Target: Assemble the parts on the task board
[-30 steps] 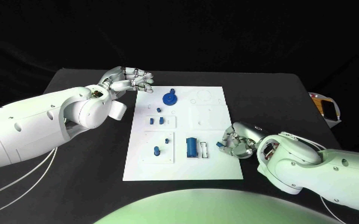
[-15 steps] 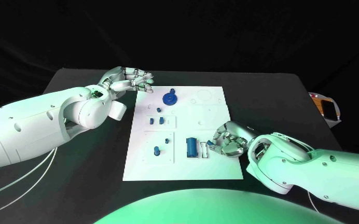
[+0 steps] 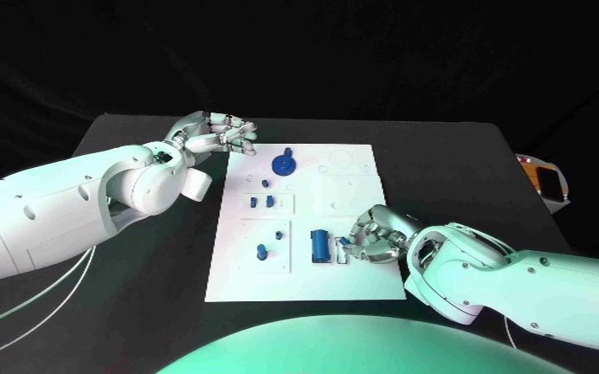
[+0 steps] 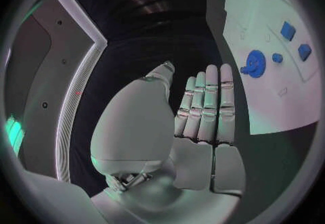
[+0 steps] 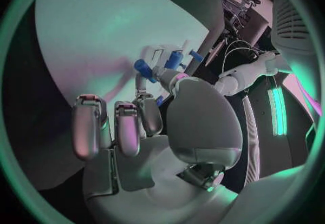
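Note:
The white task board lies in the middle of the table. On it are a blue gear, several small blue parts and a blue cylinder beside a white slot. My right hand hovers over the board's near right part, just right of the cylinder, with fingers bent and a small blue part held in them. The right wrist view has the fingers over the board, with the blue parts past the thumb. My left hand hangs off the board's far left corner, holding nothing; its fingers lie straight, the gear beyond them.
The black table stretches to both sides of the board. An orange and white object lies at the table's right edge. My left forearm spans the table's left side.
My right hand has moved left over the board's near right part, closer to the blue cylinder. The left hand has stayed where it was.

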`<state>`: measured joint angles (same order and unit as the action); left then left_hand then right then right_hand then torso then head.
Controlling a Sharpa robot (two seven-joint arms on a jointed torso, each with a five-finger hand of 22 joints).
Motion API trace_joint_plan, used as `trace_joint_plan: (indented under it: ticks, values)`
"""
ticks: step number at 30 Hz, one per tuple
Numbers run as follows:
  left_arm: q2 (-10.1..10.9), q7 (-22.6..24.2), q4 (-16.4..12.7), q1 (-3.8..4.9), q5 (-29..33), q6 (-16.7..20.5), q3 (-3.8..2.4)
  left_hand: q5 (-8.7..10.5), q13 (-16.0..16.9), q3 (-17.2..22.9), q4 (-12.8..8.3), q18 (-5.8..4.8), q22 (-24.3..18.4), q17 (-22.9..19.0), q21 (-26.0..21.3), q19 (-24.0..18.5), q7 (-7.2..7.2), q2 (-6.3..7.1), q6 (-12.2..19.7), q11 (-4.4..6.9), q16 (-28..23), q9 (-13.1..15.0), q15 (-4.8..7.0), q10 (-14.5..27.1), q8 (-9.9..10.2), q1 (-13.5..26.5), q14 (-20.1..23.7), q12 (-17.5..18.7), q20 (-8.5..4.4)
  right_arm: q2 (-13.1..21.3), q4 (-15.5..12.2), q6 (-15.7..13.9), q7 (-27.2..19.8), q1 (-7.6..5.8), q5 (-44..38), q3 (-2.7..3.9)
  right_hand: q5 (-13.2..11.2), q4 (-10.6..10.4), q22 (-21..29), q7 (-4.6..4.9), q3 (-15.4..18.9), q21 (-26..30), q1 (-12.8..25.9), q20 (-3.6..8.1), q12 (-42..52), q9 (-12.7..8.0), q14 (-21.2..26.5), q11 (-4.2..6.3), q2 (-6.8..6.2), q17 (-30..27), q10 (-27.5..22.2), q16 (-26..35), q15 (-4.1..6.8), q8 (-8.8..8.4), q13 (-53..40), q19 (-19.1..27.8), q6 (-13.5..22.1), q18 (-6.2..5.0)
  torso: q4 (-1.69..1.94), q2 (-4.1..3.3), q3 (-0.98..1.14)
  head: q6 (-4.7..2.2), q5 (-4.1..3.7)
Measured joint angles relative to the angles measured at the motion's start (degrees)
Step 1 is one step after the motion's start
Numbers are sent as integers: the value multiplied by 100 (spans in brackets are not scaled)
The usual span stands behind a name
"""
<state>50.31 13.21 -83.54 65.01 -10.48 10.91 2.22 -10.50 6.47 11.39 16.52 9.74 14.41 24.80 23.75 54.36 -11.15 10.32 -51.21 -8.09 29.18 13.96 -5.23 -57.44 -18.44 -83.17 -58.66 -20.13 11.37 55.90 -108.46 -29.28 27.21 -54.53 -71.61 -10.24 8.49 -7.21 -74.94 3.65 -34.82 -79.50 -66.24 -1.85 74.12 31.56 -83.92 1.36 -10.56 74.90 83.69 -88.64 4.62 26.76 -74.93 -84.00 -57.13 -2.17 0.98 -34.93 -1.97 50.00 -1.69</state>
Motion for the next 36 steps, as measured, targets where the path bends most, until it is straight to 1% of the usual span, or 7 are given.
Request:
trace_joint_plan:
  ticks: [2,3,7,12,21,31,36]
  values:
    - [1,-1,-4,0,-1,0,0,0,0,-1,1,0,0,0,0,0,0,0,0,0,0,-3,0,0,0,0,0,0,0,-25,9,7,0,1,24,0,247,-36,0,0,27,0,168,0,0,14,0,0,-9,0,0,0,0,10,0,0,0,1,1,0,1,-1,-2]
    - [2,-2,-6,0,-1,-1,0,0,0,-10,10,0,-3,3,0,0,0,0,0,0,0,-3,0,0,0,0,0,0,0,-36,14,11,0,1,34,0,274,-82,0,0,73,0,233,0,24,96,0,0,-17,0,0,0,0,31,0,0,0,0,1,0,1,-1,-3]
    - [8,-4,-12,0,-2,-1,-1,0,0,-16,16,0,-7,7,0,0,0,0,0,0,0,-2,0,0,0,0,0,0,0,-70,31,22,2,1,58,0,113,-198,0,-61,243,0,376,0,46,143,0,-20,-39,0,20,0,0,54,1,0,-61,0,3,-1,1,-1,-1]
    - [16,-9,-15,1,-4,-1,-1,0,-1,-16,16,0,-7,7,0,0,0,0,0,0,0,-2,0,0,0,0,0,0,0,-92,46,45,15,2,70,0,118,-316,1,-74,370,0,501,0,68,133,0,-20,-35,0,20,0,0,26,1,0,-118,0,3,-2,2,-1,7]
    - [19,-19,-18,1,-9,-6,-1,0,-1,-16,16,0,-7,6,0,22,0,0,0,-12,-23,-9,0,12,0,0,0,0,22,-122,81,147,51,2,71,1,327,-468,2,-103,601,0,609,0,133,130,0,-20,-28,1,20,0,-1,28,1,0,-147,0,0,1,1,-1,10]
    - [23,-31,-18,1,-18,-11,0,0,-1,-16,16,0,-6,11,0,21,0,0,0,-20,-23,-8,0,20,0,0,0,0,21,-152,107,234,83,0,66,3,362,-582,2,-83,781,0,662,0,132,118,0,-20,-81,5,20,0,-1,31,2,0,-136,0,-1,4,3,-1,15]
    - [23,-37,-18,1,-23,-15,0,0,-1,-16,16,0,-14,11,-23,21,0,-18,0,1,-23,-8,0,42,0,-18,0,0,21,-158,118,264,85,1,58,2,570,-727,2,-67,1003,0,721,0,132,113,0,-20,-83,4,20,0,-1,5,2,0,-152,0,-1,5,4,-1,22]
